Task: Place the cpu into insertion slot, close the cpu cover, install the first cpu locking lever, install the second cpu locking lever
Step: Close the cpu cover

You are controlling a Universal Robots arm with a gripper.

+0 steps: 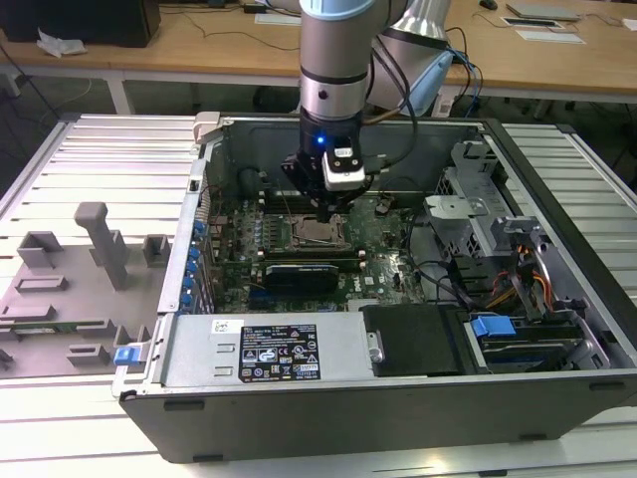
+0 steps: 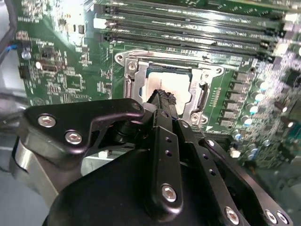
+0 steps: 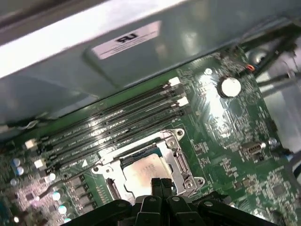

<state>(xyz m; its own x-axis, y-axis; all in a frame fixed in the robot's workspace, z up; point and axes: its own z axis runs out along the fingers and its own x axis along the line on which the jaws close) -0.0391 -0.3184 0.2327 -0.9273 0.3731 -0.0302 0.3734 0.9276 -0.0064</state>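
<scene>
The cpu [image 2: 176, 87] [image 3: 143, 172] lies flat in the insertion slot [image 2: 164, 55] [image 3: 106, 167] on the green motherboard, its silvery-tan top showing. The cpu cover [image 2: 133, 81] [image 3: 178, 155], a thin silvery frame, lies down around the chip. My gripper [image 2: 162, 96] [image 3: 161, 182] is shut with nothing between its black fingertips, which hover at the chip's near edge, just above it. In the exterior view the gripper [image 1: 328, 211] points down into the open computer case, right over the socket [image 1: 317, 235]. I cannot tell how the locking levers stand.
Long black memory slots [image 2: 188, 28] [image 3: 113, 127] run beside the socket toward the case wall [image 3: 141, 70]. A coin battery [image 3: 229, 86] sits on the board. Drive bays with cables [image 1: 498, 329] fill the case on the exterior view's right. A grey fixture plate [image 1: 70, 289] lies outside on its left.
</scene>
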